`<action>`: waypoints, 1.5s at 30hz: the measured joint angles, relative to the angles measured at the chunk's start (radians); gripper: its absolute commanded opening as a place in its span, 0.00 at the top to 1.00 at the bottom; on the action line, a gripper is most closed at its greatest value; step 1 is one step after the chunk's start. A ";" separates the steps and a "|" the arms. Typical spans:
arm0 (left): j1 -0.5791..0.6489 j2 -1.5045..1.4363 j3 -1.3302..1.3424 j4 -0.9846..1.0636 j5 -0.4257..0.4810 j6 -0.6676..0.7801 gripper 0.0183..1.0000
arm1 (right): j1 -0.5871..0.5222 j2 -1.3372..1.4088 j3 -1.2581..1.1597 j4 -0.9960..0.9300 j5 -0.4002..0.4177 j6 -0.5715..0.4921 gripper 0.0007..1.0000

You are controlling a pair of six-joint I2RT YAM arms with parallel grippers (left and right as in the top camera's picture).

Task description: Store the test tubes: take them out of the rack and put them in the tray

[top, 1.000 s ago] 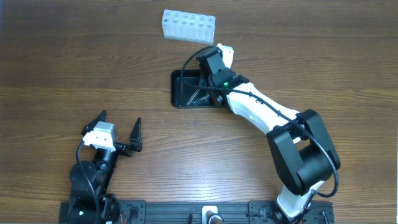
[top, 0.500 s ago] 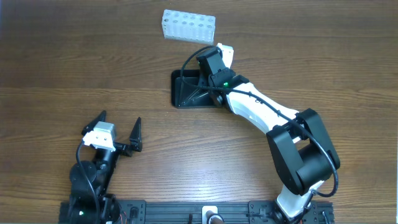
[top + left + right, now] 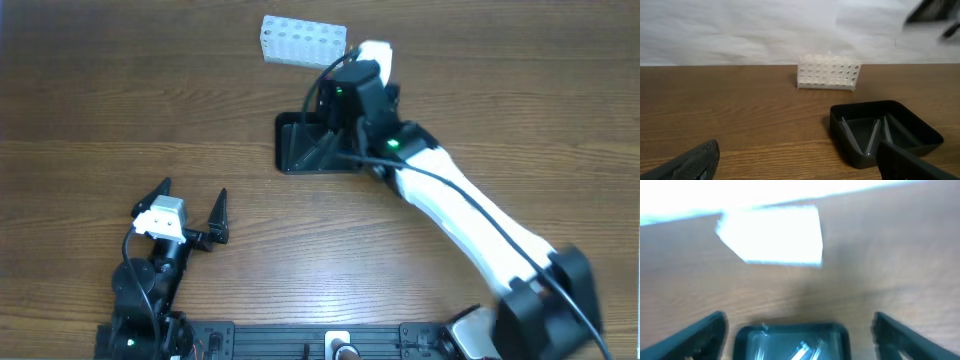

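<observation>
top view: right gripper has risen off the tray toward the rack, fingers spread, empty. test tubes lie in the tray, so that drop looks done. left gripper is spread too.

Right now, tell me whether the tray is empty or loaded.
Loaded: the tray has at least three tubes lying inside it, seen from the left wrist.

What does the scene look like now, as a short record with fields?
rack: white, on the wooden table; contents cannot be told
tray: black, nearer the arm bases than the rack
tubes: several clear ones lying in the tray
left hand: open, near its own base, apart from the tray
right hand: open, above the tray, facing the rack
</observation>
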 measured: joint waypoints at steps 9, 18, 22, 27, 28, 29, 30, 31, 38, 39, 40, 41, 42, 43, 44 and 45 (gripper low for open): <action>0.000 0.000 0.000 0.000 0.000 0.000 0.00 | -0.126 -0.418 -0.012 -0.016 -0.002 -0.153 0.01; 0.000 0.000 0.000 0.000 0.000 0.000 0.00 | -0.230 -0.867 -0.343 0.028 -0.025 -0.270 0.01; 0.000 0.000 0.000 0.000 0.000 0.000 0.00 | -0.224 -1.054 -0.509 0.026 -0.031 -0.319 0.01; 0.000 0.000 0.000 0.000 0.000 0.000 0.00 | -0.235 -1.278 -0.703 0.030 -0.013 -0.343 0.01; 0.000 0.000 0.000 0.000 0.000 0.000 0.00 | -0.243 -1.317 -0.741 0.029 0.005 -0.345 0.01; 0.000 0.000 0.000 0.000 0.000 0.000 0.00 | -0.253 -1.357 -0.782 0.028 0.027 -0.346 0.01; 0.000 0.000 0.000 0.000 0.000 0.000 0.00 | -0.264 -1.395 -0.823 0.029 0.045 -0.348 0.01; 0.000 0.000 0.000 0.000 0.000 0.000 0.00 | -0.272 -1.421 -0.853 0.030 0.056 -0.348 0.01; 0.000 0.000 0.000 0.000 0.000 0.000 0.00 | -0.322 -1.512 -1.078 0.281 0.073 -0.375 0.01; 0.000 0.000 0.000 0.000 0.000 0.000 0.00 | -0.327 -1.512 -1.106 0.326 0.069 -0.391 0.01; 0.000 0.000 0.000 0.000 0.000 0.000 0.00 | -0.333 -1.512 -1.133 0.352 0.060 -0.407 0.01; 0.000 0.000 0.000 0.000 0.000 0.000 0.00 | -0.340 -1.513 -1.152 0.341 0.044 -0.435 0.01; 0.000 0.000 0.000 0.000 0.000 0.000 0.00 | -0.347 -1.513 -1.162 0.330 0.032 -0.453 0.01; 0.000 0.000 0.000 0.000 0.000 0.000 0.00 | -0.356 -1.513 -1.168 0.316 0.016 -0.471 0.01; 0.000 0.000 0.000 0.000 0.000 0.000 0.00 | -0.368 -1.513 -1.168 0.305 -0.006 -0.484 0.01; 0.000 0.000 0.000 0.000 0.000 0.000 0.00 | -0.385 -1.513 -1.168 0.305 -0.032 -0.500 0.01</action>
